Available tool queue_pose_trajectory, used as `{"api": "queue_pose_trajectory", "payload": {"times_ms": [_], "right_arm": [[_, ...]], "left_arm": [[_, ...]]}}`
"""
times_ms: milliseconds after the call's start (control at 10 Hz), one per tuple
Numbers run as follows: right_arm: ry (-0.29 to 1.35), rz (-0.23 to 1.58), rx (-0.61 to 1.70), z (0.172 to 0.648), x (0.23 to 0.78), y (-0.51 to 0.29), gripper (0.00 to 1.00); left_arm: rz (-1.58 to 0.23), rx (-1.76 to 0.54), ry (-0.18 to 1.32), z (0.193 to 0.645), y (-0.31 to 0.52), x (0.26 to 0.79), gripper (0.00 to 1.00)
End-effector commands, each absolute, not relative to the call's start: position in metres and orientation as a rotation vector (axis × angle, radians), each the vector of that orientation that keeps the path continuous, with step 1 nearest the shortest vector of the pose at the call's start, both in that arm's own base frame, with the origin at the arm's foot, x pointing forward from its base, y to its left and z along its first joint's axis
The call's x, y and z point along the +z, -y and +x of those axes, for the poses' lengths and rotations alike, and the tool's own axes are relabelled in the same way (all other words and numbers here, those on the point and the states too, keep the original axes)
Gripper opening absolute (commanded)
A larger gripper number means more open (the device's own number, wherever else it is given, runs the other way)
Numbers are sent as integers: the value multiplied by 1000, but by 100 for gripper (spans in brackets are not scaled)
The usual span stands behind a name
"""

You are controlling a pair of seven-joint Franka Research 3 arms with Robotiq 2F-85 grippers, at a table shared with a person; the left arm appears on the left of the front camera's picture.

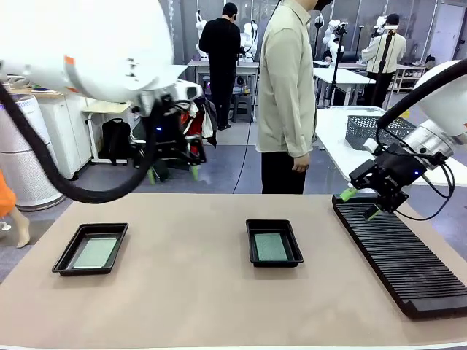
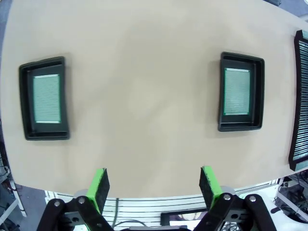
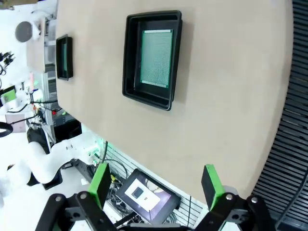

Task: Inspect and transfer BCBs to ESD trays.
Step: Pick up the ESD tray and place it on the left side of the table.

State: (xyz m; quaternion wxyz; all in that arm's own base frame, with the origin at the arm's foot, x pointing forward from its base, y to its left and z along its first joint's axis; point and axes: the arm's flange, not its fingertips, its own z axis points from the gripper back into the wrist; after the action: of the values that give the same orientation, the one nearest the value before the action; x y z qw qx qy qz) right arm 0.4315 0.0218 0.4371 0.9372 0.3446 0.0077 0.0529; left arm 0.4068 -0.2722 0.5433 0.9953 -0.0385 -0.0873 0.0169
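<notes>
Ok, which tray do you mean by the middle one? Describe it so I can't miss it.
On the tan table, look left of the long black ribbed rack. The shallow black tray near the centre, a green board inside, is it; the other tray sits far off at the left edge.

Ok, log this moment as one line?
left claw: open, raised, empty | right claw: open, above rack | left tray: holds board | centre tray: holds board
</notes>
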Motion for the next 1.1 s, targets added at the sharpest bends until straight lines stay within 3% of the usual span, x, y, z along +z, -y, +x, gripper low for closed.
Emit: {"api": "queue_pose_trajectory", "payload": {"times_ms": [0, 100, 1000], "right_arm": [[-18, 788, 138, 437, 431, -7, 100], [-16, 704, 108, 431, 437, -22, 100], [-16, 704, 108, 431, 437, -22, 100]], "left_arm": [[-41, 34, 183, 420, 310, 532, 100], [-41, 36, 184, 425, 336, 520, 100], [-47, 6, 206, 470, 423, 410, 100]]}}
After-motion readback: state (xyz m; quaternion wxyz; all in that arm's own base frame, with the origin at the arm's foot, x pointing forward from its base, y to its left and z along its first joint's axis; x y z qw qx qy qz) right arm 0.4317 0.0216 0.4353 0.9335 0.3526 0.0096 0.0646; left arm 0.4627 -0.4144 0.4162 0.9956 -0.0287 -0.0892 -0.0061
